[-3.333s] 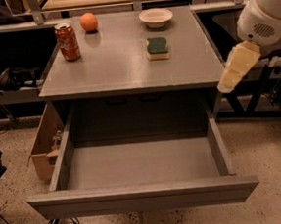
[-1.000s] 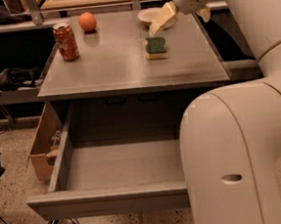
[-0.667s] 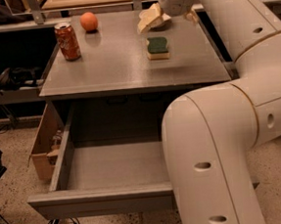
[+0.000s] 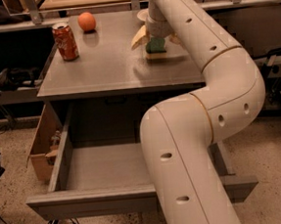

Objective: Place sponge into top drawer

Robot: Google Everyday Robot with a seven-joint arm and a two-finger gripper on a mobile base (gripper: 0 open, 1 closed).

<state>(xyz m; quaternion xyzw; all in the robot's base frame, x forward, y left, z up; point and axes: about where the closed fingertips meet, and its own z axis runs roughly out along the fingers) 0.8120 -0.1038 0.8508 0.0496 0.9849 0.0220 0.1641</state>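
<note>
On the cabinet [image 4: 112, 70] top, right of centre and toward the rear, the sponge [image 4: 155, 47] lies flat. Its green side is up and the pale yellow base shows along its front edge. Gripper [image 4: 156, 39] sits directly over it at that same spot on the cabinet top, fingers spread apart. One cream finger [image 4: 138, 37] is just left of the sponge, the other just right of it, so the jaws straddle the block without clamping it. Can't tell if either finger touches the foam. Sponge rests on the cabinet surface.

Top drawer [image 4: 89, 201] is pulled well out from the cabinet front, below the top, grey inside showing. Its right part is hidden behind the white arm [image 4: 192, 144], which runs from the foreground across the cabinet's right side up to the rear.

Red soda can [image 4: 65, 41] stands upright at the cabinet's left rear. Orange [image 4: 87, 21] is behind it near the rear edge. White bowl [image 4: 142, 15] is at the cabinet's rear, mostly hidden by the arm. Brown cardboard box [image 4: 41, 142] sits low against the cabinet's left side.
</note>
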